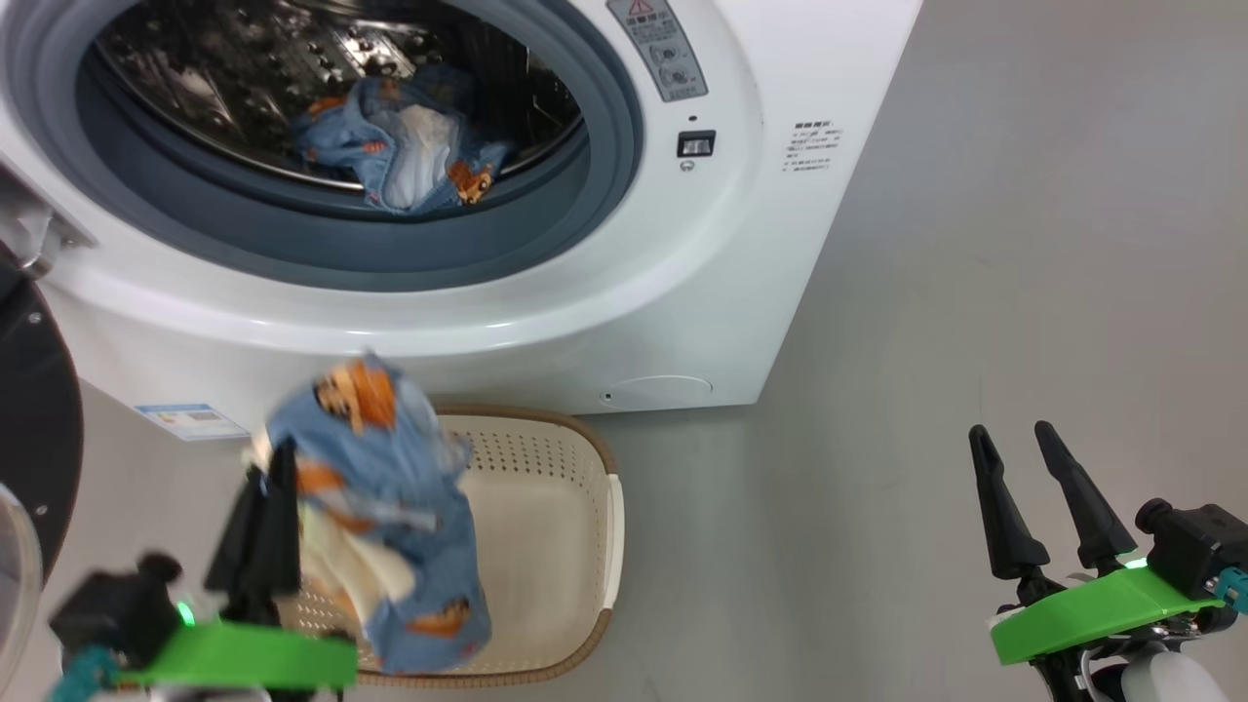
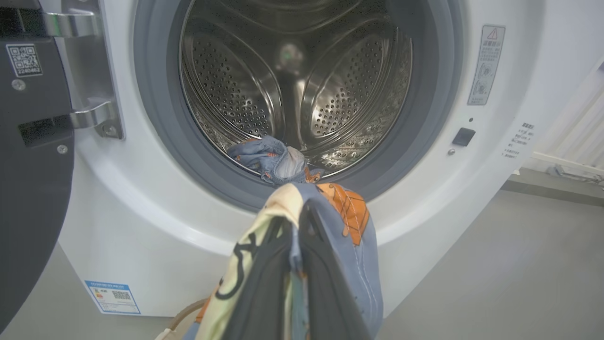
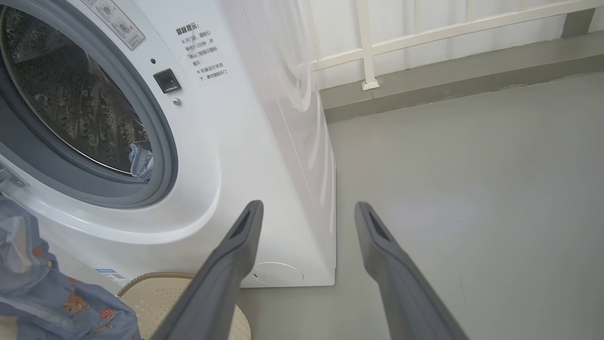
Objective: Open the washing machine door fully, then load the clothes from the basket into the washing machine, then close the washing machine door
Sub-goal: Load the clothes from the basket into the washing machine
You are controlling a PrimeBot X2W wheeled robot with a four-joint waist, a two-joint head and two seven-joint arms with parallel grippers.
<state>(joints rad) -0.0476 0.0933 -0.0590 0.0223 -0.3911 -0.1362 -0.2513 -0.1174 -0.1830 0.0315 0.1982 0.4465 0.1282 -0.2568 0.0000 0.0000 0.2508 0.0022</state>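
Observation:
The washing machine [image 1: 702,292] stands with its door [image 1: 34,429] swung open at the left. One piece of the clothes [image 1: 405,146] lies at the front of the steel drum. My left gripper [image 1: 278,458] is shut on another light-blue piece [image 1: 390,507] and holds it up over the cream basket [image 1: 612,526]. In the left wrist view that held piece [image 2: 351,212] drapes over the shut gripper [image 2: 302,212], just below the drum opening. My right gripper [image 1: 1012,434] stands open and empty over the floor to the machine's right, its fingers [image 3: 236,255] spread wide.
The basket sits on the grey floor [image 1: 1024,244] against the machine's front, below the opening. A white railing [image 3: 368,47] runs along the wall behind the machine. The door's metal hinge [image 2: 94,118] is at the opening's left.

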